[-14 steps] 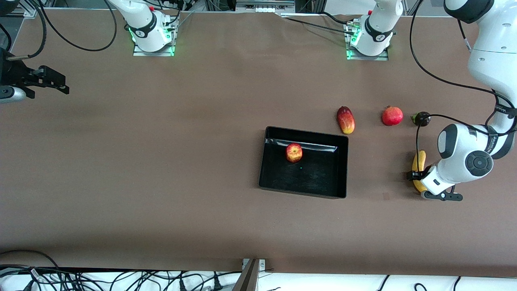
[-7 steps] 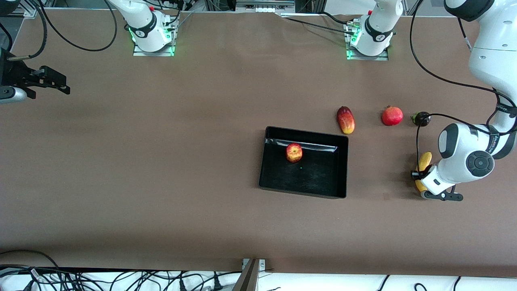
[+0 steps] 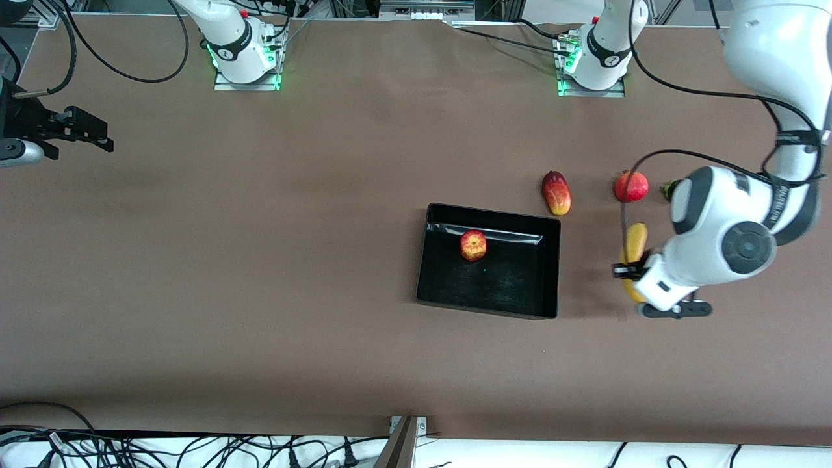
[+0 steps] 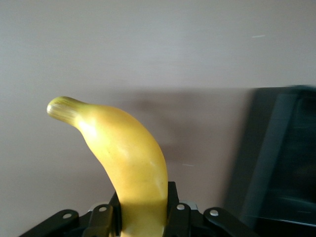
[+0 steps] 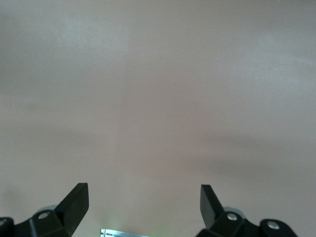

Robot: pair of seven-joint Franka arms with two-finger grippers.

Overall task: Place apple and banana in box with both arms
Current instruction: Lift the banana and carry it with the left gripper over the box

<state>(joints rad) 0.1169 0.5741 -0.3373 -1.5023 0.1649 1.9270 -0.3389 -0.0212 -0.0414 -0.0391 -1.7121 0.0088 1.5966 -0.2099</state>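
Note:
The apple [image 3: 473, 245] lies inside the black box [image 3: 513, 289], near the box's wall on the robots' side. My left gripper [image 3: 628, 273] is shut on the yellow banana [image 3: 636, 242] and holds it in the air over the table, beside the box toward the left arm's end. In the left wrist view the banana [image 4: 129, 153] sticks out from between the fingers [image 4: 178, 219] of the left gripper [image 4: 143, 217], and the box's edge [image 4: 281, 158] shows. My right gripper [image 3: 97, 135] waits open and empty at the right arm's end; its wrist view [image 5: 144, 195] shows only bare table.
An elongated red-yellow fruit [image 3: 556, 193] lies just past the box's corner, nearer the robots. A round red fruit with a crown tip [image 3: 631, 186] lies beside it, then a small dark fruit [image 3: 667, 190] partly hidden by the left arm.
The left gripper has risen and moved toward the box with the banana in it. The right arm and the apple have not moved.

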